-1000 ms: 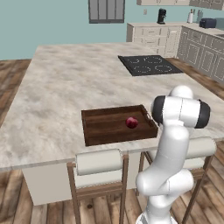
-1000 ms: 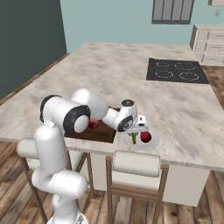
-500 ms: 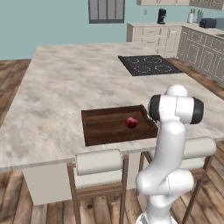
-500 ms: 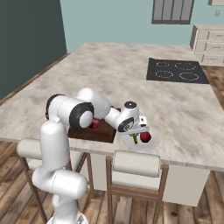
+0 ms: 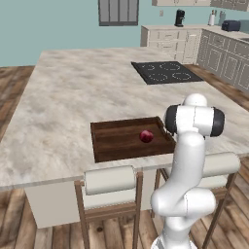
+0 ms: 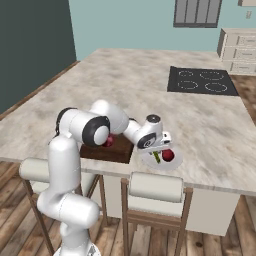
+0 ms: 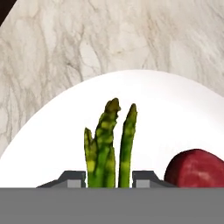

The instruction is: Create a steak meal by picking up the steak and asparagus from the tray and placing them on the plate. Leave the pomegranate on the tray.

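Tool [image 7: 109, 177] clamped on the asparagus [image 7: 107, 144], low over the plate [image 7: 175, 118] beside the steak [image 7: 197, 168]; risks a sloppy release rolling the stalk off the plate onto the countertop [image 7: 87, 39].

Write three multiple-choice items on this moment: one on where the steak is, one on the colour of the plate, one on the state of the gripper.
1. Where is the steak?
A. on the tray
B. on the plate
C. on the stovetop

2. What colour is the plate?
A. white
B. blue
C. black

3. What is the gripper doing?
A. hanging open over the cooktop
B. closed on the pomegranate
C. holding the asparagus over the plate

Answers: 1 B, the red slab lies on the white dish beside the gripper. 2 A, it shows white in the hand view. 3 C, the asparagus stands between the fingertips above the plate; the pomegranate sits on the tray.
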